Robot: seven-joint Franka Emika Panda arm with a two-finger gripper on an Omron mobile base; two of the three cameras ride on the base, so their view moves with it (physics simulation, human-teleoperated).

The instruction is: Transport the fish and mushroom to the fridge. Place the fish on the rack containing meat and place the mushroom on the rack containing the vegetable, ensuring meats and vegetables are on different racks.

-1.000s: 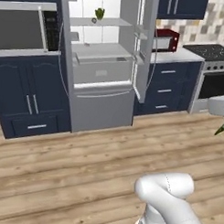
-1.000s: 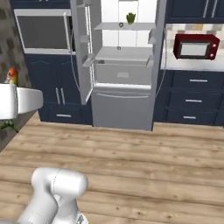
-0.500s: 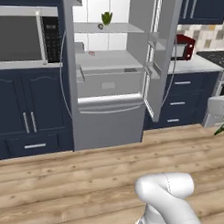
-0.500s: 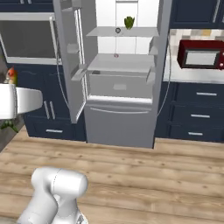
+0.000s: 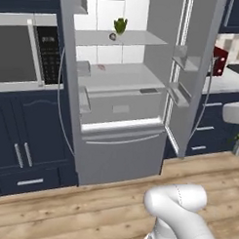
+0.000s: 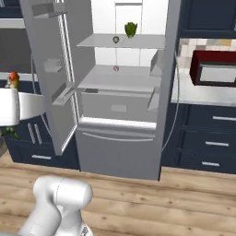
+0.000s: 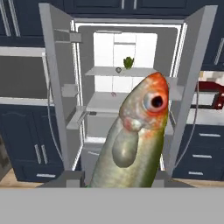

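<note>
Silvery-green with an orange-red head, the fish (image 7: 131, 140) was carried upright in the gripper (image 7: 118, 181), head at 12 o'clock in the hand view, its body running down between the jaws. The jaws were judged to be pinched around the fish's middle, though the fingertips themselves were hidden behind the body. The upright carry was judged to keep the body clear of the floor and pointed at the opening ahead.

Directly behind the fish stood the fridge (image 5: 120, 155), both doors swung wide so that the racks could be reached. On the upper rack (image 6: 122, 42), a green vegetable (image 6: 131, 29) was seen at 1 o'clock from the rack's centre, with a small round dark item (image 6: 115, 39) just beside it, too small to be identified. On the lower rack (image 6: 115, 78), a small pinkish item (image 6: 116, 68) was lying toward the back; it was taken to be the meat, so this rack was judged to be the fish's destination.

A red microwave (image 6: 214, 69) was set on the counter at 3 o'clock of the fridge.
</note>
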